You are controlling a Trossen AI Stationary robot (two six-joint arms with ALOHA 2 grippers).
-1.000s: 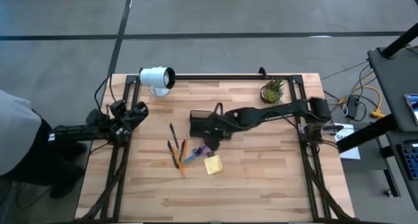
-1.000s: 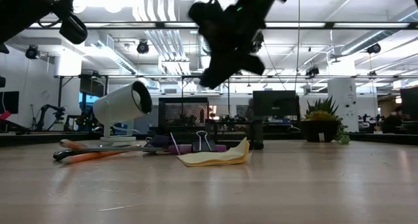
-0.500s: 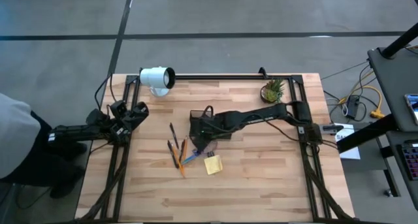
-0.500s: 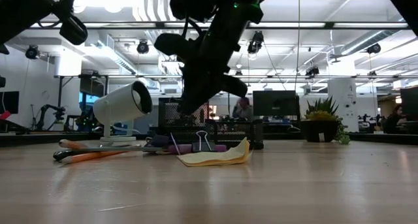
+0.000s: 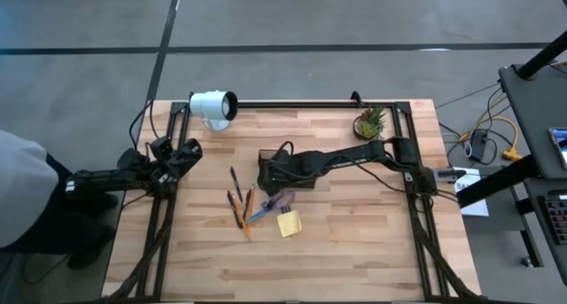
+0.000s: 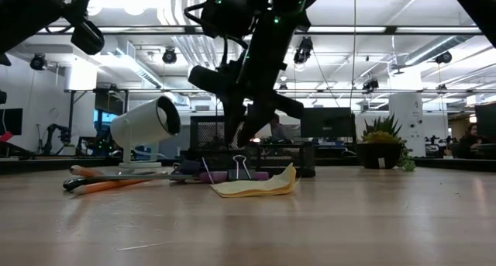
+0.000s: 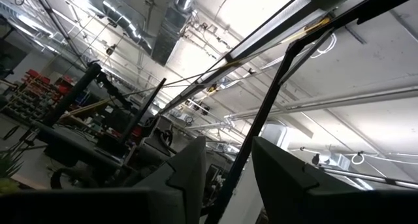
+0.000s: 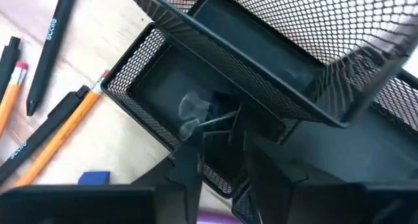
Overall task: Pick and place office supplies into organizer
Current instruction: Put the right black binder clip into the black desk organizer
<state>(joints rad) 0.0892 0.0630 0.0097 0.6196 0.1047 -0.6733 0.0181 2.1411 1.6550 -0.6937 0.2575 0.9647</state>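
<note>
Right gripper [image 5: 271, 173] is down over the organizer [image 5: 283, 167], jaws parted, nose pointing into the low front compartment. The right wrist view shows what looks like a small clip [image 8: 196, 113] with wire handles lying on that compartment's floor, just ahead of the fingertips [image 8: 186, 165] and apparently free of them. My read: this is the drop-off, the item being let go inside the tray.

Left gripper [image 5: 183, 153] waits out at the table's 9 o'clock edge, jaws open on nothing.

Next move, I'd say: lift straight up clear of the mesh walls, then swing toward 7 o'clock from the organizer, where the loose supplies lie. That pick calls for a low, flat approach, since those items are thin against the wood.

The organizer sits just 12 o'clock of table centre: dark wire mesh, rectangular, a shallow section in front and a taller walled section behind. At its 7 o'clock, close by, the orange and dark pencils [image 5: 241, 206] fan out, overlapping. The purple-handled scissors [image 5: 282, 200] lie at its 6 o'clock, right beside the tray. The yellow sticky-note pad [image 5: 289, 223] sits just past them, one edge curling up in the low view. All of these are on the table, not yet stowed.
</note>
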